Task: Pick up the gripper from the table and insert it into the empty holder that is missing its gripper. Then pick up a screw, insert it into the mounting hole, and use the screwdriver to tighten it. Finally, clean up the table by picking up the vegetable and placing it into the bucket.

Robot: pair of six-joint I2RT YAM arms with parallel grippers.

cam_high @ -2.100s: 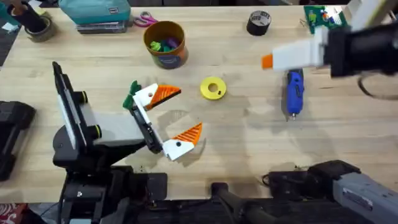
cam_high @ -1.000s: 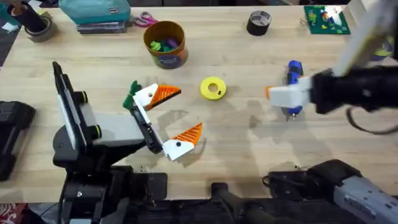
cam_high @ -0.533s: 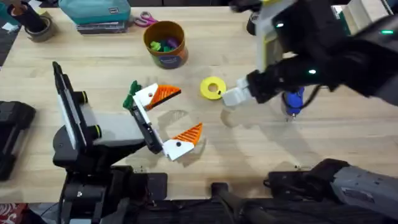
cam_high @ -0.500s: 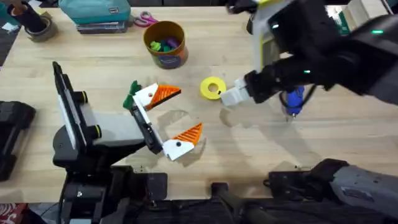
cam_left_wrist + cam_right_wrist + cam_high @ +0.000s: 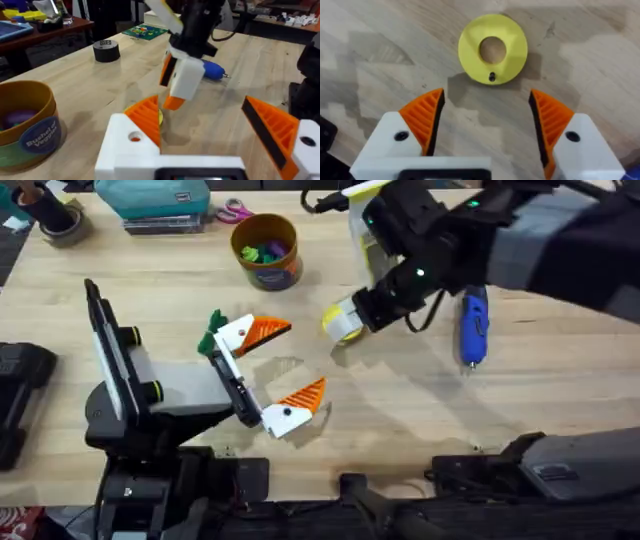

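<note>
My right hand (image 5: 487, 125) hangs wide and empty just above the yellow ring (image 5: 492, 48), a small dark screw (image 5: 492, 77) sitting at the ring's near edge — so I judge I'm at the screw pick-up. Next: drop and pinch that screw alone. My left hand (image 5: 270, 365), centre-left overhead, hangs wide above the table (image 5: 400, 430); the screwdriver (image 5: 472, 328) lies right of the ring.
</note>
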